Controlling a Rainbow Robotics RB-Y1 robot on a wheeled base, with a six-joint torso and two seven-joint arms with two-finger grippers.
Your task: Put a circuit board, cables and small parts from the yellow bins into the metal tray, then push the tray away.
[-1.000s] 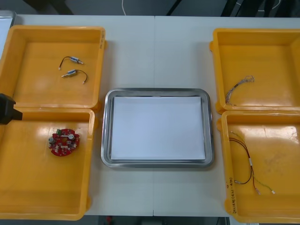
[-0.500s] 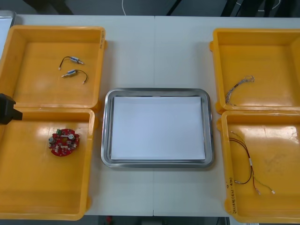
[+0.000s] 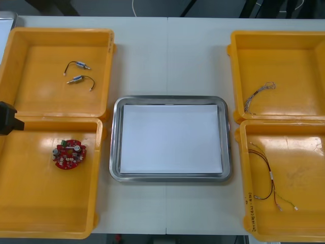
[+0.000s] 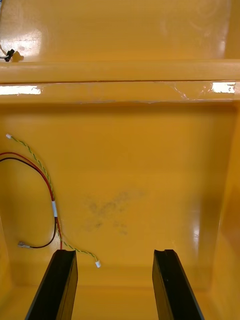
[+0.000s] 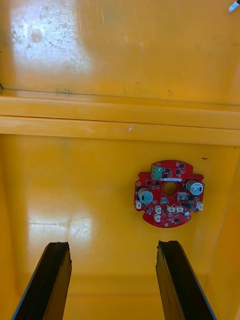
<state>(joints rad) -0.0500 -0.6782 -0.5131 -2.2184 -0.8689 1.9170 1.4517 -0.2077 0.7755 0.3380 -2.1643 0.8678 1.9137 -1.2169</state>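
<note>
Round red circuit board [image 3: 69, 154] flat at the metal tray's [image 3: 115, 137] nine o'clock, small metal parts [image 3: 79, 65] at ten, cables [image 3: 272, 177] at three.

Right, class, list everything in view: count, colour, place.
table: one, light, under everything
yellow bins: four, yellow, two at each side
metal trays: two, white inside, one between the bins, one at the far left corner
circuit board: one, red, near left bin
small metal parts: two, silvery, far left bin
twisted cable: one, pale, far right bin
cable bundle: one, red, black and yellow, near right bin
left gripper: black, open, over the circuit board's bin
right gripper: black, open, over the near right bin
</note>
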